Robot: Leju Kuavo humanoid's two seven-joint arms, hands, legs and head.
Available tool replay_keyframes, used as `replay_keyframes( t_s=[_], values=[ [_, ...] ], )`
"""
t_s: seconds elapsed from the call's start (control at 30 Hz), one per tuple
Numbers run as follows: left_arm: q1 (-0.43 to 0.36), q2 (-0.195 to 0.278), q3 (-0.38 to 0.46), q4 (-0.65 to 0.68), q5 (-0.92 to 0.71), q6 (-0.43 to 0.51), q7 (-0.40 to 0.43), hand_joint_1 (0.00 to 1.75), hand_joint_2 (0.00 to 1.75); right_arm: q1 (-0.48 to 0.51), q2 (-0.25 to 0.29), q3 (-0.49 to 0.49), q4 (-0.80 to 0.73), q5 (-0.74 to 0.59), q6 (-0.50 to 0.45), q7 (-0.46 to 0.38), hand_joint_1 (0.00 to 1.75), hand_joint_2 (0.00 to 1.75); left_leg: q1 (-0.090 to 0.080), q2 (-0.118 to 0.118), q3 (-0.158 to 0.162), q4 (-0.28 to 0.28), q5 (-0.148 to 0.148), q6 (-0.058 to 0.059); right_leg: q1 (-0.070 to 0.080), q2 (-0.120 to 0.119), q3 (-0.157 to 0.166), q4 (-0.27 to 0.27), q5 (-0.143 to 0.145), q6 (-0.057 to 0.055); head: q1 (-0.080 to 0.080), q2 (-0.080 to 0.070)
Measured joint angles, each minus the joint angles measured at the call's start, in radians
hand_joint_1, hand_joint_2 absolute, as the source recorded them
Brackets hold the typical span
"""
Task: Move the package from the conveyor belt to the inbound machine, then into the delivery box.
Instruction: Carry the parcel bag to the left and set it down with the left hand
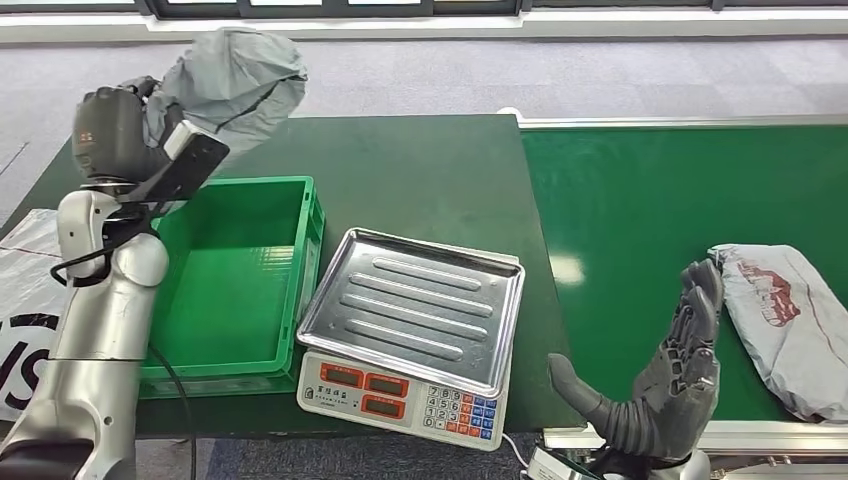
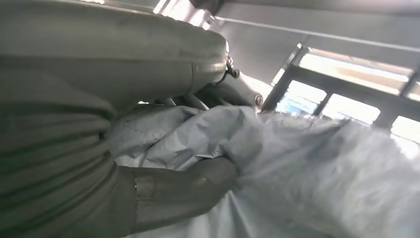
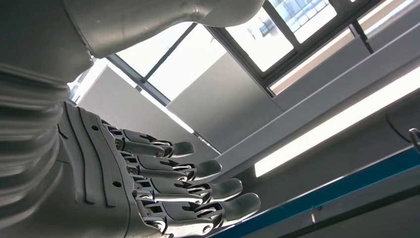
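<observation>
The left hand (image 1: pixel 118 128) is raised above the far left corner of the green delivery box (image 1: pixel 235 283), its fingers closed around a crumpled grey package (image 1: pixel 235 75); the left wrist view shows the thumb (image 2: pixel 188 186) pressed into the grey wrapping (image 2: pixel 297 163). The box sits on the dark green counter (image 1: pixel 420 170), its right rim just beside the left edge of the scale's steel tray (image 1: pixel 415 305) (the inbound machine, with a keypad on its front). Right of the scale runs the green conveyor belt (image 1: pixel 640 200), mostly bare. A second package (image 1: pixel 790 320) lies near the belt's right edge. The right hand (image 1: pixel 665 385) stands upright by the belt's near edge, fingers spread and holding nothing, just left of that package.
</observation>
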Motion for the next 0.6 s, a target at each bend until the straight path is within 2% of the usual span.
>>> replay_keyframes(
  t_s=[0.23,0.47,0.6],
  values=[
    [-0.018,0.019,0.037,-0.010,-0.007,-0.010,-0.004,1.75,1.75,0.001,0.000,0.000,0.000,-0.004,0.000,0.008,0.00,1.75,0.000,-0.001,-0.001,0.000,0.000,0.000,0.000,0.000,0.000,0.000,0.000,0.000,0.000,0.000],
    [-0.068,0.059,0.056,0.009,0.017,-0.040,0.015,1.75,1.75,-0.002,0.000,0.009,0.001,0.018,0.000,0.070,0.00,1.75,0.000,0.000,-0.001,0.000,0.000,0.000,0.000,0.000,-0.001,0.000,0.000,0.000,0.000,0.000],
    [-0.039,0.076,0.088,0.053,0.065,-0.049,-0.005,1.75,1.75,-0.006,-0.003,0.017,0.009,0.011,0.000,0.079,0.00,1.75,0.000,0.000,-0.001,-0.001,0.000,0.000,0.000,0.000,-0.001,0.000,0.000,0.000,0.000,0.000]
  ],
)
